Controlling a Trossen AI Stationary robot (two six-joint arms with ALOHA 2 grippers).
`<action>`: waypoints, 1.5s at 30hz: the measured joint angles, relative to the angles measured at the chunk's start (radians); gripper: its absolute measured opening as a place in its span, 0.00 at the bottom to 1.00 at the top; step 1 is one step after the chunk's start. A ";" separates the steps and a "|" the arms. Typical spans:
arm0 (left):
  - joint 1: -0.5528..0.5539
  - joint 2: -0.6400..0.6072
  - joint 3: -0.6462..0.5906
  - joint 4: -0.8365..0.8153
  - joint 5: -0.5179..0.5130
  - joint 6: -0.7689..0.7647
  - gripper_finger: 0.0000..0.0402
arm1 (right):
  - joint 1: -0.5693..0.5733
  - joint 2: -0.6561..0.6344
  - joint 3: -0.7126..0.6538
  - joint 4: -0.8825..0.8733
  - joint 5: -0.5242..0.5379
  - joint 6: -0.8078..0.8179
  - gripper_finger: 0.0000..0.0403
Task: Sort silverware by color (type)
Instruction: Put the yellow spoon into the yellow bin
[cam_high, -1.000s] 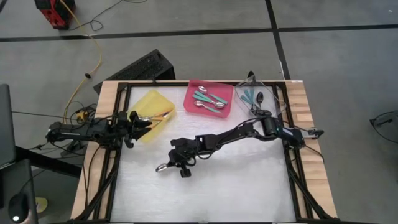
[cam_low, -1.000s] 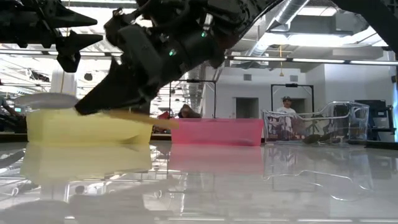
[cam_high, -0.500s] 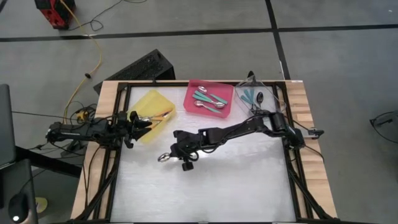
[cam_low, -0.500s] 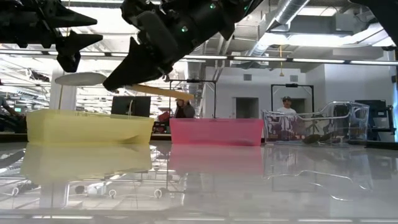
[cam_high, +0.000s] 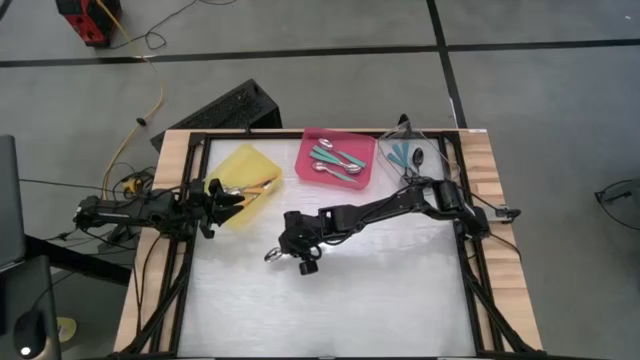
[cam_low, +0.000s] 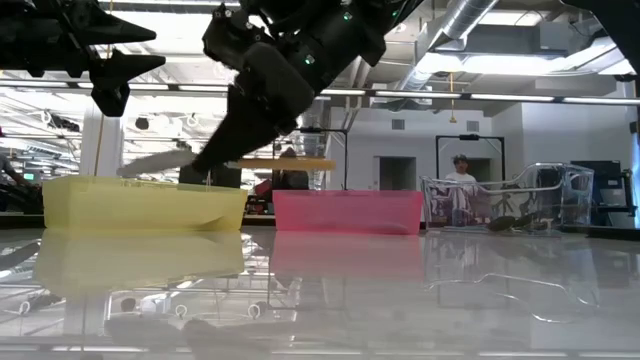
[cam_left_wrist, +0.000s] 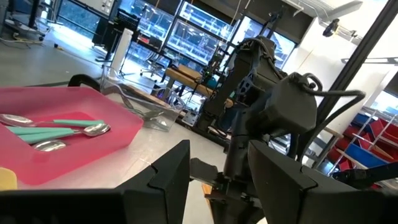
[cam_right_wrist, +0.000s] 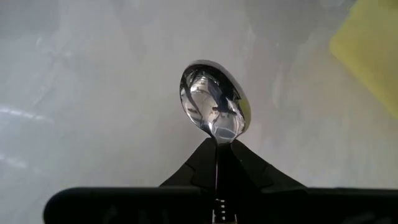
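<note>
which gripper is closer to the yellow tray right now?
Left. The left gripper hangs over the yellow tray's near edge. The right gripper, shut on a spoon, is out over the open table, off the tray's corner.

Three trays stand in a row along the far edge of the table (cam_high: 400, 300): the left tray (cam_high: 248, 183), the middle tray (cam_high: 337, 160) just beside it, and the right tray (cam_high: 415, 155) at the far right corner. Spoons lie in each tray, several side by side in the middle one. The left hand (cam_high: 225, 196) sits at the left tray's near corner, and the right hand (cam_high: 283, 248) hangs over the open table in front of the left and middle trays, with a spoon (cam_high: 271, 256) sticking out from it toward the left.
</note>
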 joint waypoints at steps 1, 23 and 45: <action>0.000 0.000 0.000 0.000 0.000 0.000 0.37 | 0.000 0.000 0.000 -0.013 0.000 -0.004 0.13; 0.000 0.000 0.000 -0.002 -0.010 0.008 0.37 | -0.048 -0.292 -0.516 0.638 0.086 0.170 0.06; 0.000 0.000 0.000 -0.006 -0.010 0.028 0.37 | -0.043 -0.277 -0.514 1.066 0.284 0.090 0.06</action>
